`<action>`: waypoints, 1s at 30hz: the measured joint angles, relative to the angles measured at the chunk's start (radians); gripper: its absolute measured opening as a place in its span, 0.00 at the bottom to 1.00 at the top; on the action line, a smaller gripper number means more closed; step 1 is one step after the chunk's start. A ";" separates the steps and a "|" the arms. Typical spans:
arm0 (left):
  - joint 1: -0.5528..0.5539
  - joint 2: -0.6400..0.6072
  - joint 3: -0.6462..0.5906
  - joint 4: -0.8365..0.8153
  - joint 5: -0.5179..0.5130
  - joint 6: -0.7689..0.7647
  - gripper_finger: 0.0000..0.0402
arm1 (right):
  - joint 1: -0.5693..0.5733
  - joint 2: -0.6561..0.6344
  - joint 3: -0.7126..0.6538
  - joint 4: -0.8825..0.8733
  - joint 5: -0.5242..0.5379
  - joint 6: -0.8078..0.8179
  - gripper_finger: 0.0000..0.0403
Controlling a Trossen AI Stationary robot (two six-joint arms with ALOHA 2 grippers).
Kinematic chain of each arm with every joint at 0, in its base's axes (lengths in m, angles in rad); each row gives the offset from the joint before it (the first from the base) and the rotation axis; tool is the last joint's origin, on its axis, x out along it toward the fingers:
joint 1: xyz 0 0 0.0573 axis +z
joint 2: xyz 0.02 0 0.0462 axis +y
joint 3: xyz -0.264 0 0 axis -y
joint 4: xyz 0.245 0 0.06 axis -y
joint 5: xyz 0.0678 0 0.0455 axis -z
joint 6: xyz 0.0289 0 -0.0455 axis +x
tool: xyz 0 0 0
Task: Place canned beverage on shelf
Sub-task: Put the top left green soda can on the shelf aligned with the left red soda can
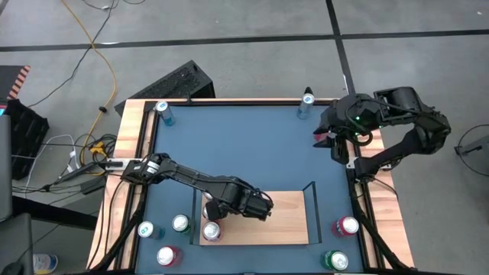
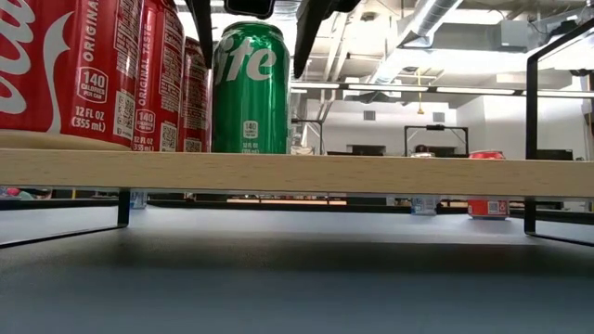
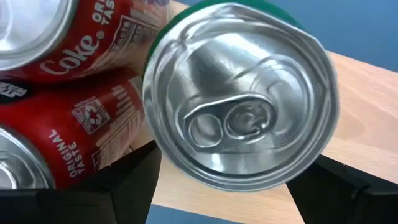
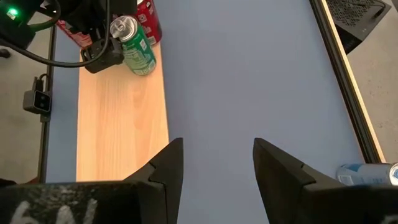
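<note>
Blue-topped desk, wood-edged. Flat light-wood shelf with black end rails. Green aluminium can upright on shelf beside red cans; rigid, smooth, slippery, best gripped mid-wall. Left tool spread around it; right tool parted, empty, well apart.

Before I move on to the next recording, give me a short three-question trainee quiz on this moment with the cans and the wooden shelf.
1. True or false: the green aluminium soda can stands upright on the light-wood shelf board.
2. Multiple choice: which gripper brackets that green can? A) the left gripper B) the right gripper C) neither
3. Short answer: what stands right beside the green can on the shelf?

Key
1. True: its base sits flat on the board in the low view.
2. A: the left gripper's fingers flank the can, while the right gripper hangs open over the far right of the blue tabletop.
3. Red cola cans.
</note>
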 joint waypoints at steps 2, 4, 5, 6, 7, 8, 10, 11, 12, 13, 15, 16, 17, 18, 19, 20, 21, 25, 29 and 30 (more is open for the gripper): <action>-0.004 0.000 0.000 0.009 -0.001 0.004 0.75 | 0.000 0.000 0.000 0.000 0.000 0.000 0.44; -0.007 0.000 0.000 0.023 -0.005 0.001 0.75 | 0.000 0.000 0.000 0.001 0.000 0.000 0.44; -0.008 0.000 0.000 0.027 -0.007 0.001 0.75 | 0.000 0.000 0.000 0.000 0.000 0.000 0.44; -0.008 0.000 0.000 0.030 -0.010 0.001 0.75 | 0.000 0.000 0.000 0.000 0.000 0.000 0.44; -0.008 0.000 0.000 0.036 -0.010 0.004 0.75 | 0.000 0.000 0.000 0.000 0.000 0.000 0.44; -0.008 0.000 0.000 0.050 -0.010 0.010 0.75 | 0.000 0.000 0.000 0.000 0.000 0.000 0.44; -0.010 0.000 0.000 0.088 -0.010 0.030 0.75 | 0.000 0.000 0.000 0.000 -0.001 0.000 0.44; -0.011 0.000 0.000 0.108 -0.011 0.044 0.75 | 0.000 0.000 0.000 0.000 -0.001 0.000 0.44; -0.011 -0.001 0.000 0.133 -0.011 0.061 0.75 | 0.000 0.000 0.000 0.000 -0.001 0.000 0.44; -0.011 -0.001 0.001 0.159 -0.011 0.078 0.75 | 0.000 0.000 0.000 0.000 -0.001 0.000 0.44; -0.011 -0.001 0.001 0.202 -0.012 0.105 0.75 | 0.000 0.000 0.000 0.000 -0.001 0.000 0.44; -0.011 -0.001 0.001 0.220 -0.012 0.120 0.75 | 0.000 0.000 0.000 0.000 -0.001 0.000 0.44; -0.011 -0.001 0.001 0.235 -0.014 0.131 0.75 | 0.000 0.000 0.000 0.000 -0.001 0.000 0.44; -0.011 -0.001 0.001 0.244 -0.017 0.143 0.75 | 0.000 0.000 0.000 0.000 -0.001 0.000 0.44; -0.011 -0.002 0.001 0.250 -0.019 0.155 0.75 | 0.000 0.000 0.000 0.000 -0.001 0.000 0.44; -0.011 -0.002 0.001 0.257 -0.019 0.171 0.75 | 0.000 0.000 0.000 0.000 -0.001 0.000 0.44; -0.011 -0.002 0.001 0.266 -0.014 0.185 0.75 | 0.000 0.000 0.000 0.000 -0.001 0.000 0.44; -0.011 -0.004 0.001 0.312 -0.003 0.250 0.75 | 0.000 0.000 0.000 0.000 -0.002 0.000 0.44; -0.011 -0.005 0.001 0.368 -0.003 0.290 0.75 | 0.000 0.001 0.000 0.000 -0.002 0.004 0.44; -0.011 -0.005 0.001 0.378 -0.003 0.295 0.75 | 0.000 0.001 0.000 0.000 -0.002 0.007 0.44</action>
